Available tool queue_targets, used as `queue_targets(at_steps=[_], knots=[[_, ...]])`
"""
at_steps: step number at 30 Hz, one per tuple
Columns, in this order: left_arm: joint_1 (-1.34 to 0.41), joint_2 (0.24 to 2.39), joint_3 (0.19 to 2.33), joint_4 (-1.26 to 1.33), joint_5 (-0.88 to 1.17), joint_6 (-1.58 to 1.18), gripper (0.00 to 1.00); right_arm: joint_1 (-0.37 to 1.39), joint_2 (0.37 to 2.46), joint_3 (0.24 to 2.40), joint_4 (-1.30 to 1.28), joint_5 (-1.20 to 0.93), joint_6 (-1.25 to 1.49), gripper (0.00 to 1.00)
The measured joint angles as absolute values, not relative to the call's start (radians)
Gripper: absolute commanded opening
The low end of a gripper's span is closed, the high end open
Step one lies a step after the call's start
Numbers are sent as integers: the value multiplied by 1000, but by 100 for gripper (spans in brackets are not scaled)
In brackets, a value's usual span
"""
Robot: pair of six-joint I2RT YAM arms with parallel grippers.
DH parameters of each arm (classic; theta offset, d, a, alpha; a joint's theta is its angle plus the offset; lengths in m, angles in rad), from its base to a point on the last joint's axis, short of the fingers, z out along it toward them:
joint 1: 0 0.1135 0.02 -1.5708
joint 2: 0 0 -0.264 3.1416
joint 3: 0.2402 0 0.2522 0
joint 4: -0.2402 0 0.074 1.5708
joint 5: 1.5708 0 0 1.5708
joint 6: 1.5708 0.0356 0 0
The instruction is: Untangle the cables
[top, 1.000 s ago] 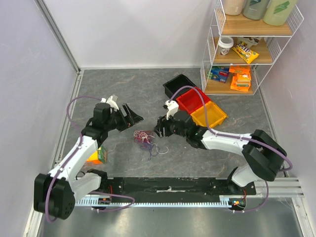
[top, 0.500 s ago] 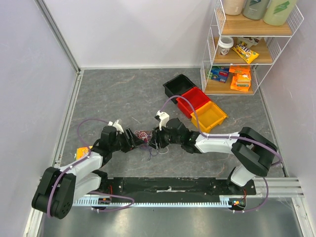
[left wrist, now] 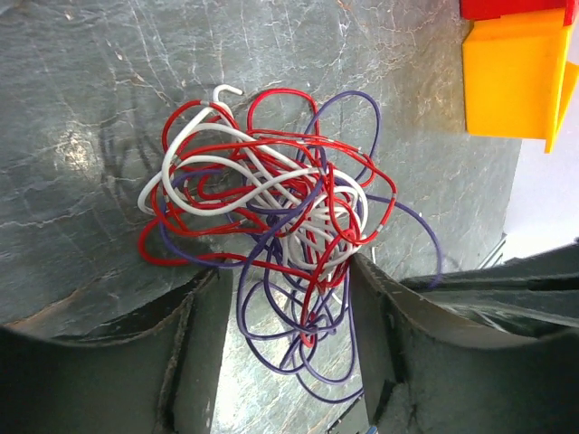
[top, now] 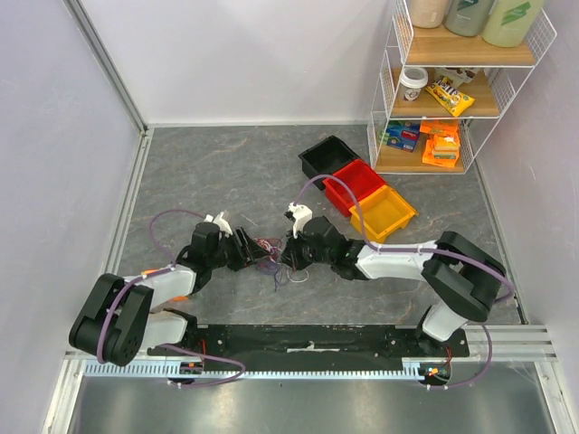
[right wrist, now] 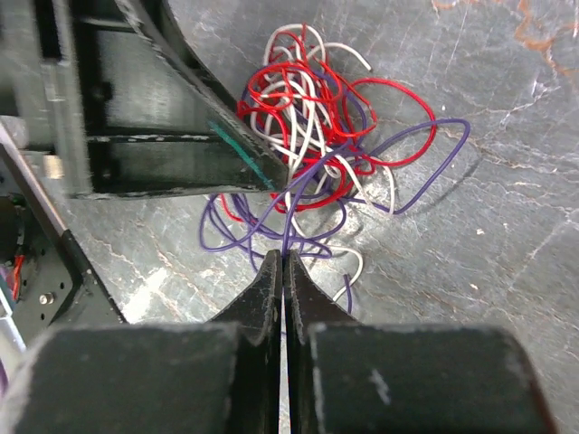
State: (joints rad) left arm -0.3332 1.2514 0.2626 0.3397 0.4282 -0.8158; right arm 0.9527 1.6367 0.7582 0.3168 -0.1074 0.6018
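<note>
The cables (left wrist: 271,217) lie on the worktop (left wrist: 72,90) as one loopy knot of red, white and purple wire. Part of it is directly between the jaws of the left gripper (left wrist: 285,271), the rest just ahead of them. These jaws are spread wide and nothing is held: one finger is placed at each side of the lower loops. The jaws of the right gripper (right wrist: 283,258) are pressed together, and a purple strand (right wrist: 288,231) is seen to enter between their tips, so it is judged to be pinched there. The bulk of the knot is just ahead of these jaws.

Several faults can be expected from here. If the purple strand is pulled while the left jaws are not closed, the whole knot is likely to be dragged along and nothing is loosened. If the left jaws are closed on the same purple strand, the loops may only be drawn tighter. The thin wire may also slip out of the right jaws under load. One left finger (right wrist: 181,117) is very near the right jaws, so a collision of the two grippers is possible.

No writing can be read. The packets on the shelf (top: 452,90) carry print, but it is too small.
</note>
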Motion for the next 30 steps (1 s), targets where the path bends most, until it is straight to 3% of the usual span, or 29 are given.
queue_targets(at_steps=[6, 12, 15, 17, 18, 27, 28, 30], knots=[[-333, 1243, 263, 337, 417, -822, 41, 953, 1447, 763, 238, -113, 574, 0], [-333, 1258, 268, 331, 400, -826, 32, 953, 1169, 871, 197, -157, 562, 0], [-333, 1258, 268, 331, 400, -826, 19, 954, 1056, 936, 191, -155, 551, 0], [-333, 1258, 268, 331, 400, -828, 4, 954, 1007, 974, 176, -139, 536, 0], [-333, 1256, 268, 331, 398, -831, 2, 954, 994, 997, 162, -129, 525, 0], [-333, 1112, 212, 327, 337, -848, 2, 953, 990, 1211, 6, -9, 393, 0], [-333, 1082, 198, 327, 330, -851, 5, 954, 987, 1223, 7, -5, 387, 0], [-333, 1015, 165, 332, 325, -853, 28, 953, 986, 1230, 15, -14, 384, 0]])
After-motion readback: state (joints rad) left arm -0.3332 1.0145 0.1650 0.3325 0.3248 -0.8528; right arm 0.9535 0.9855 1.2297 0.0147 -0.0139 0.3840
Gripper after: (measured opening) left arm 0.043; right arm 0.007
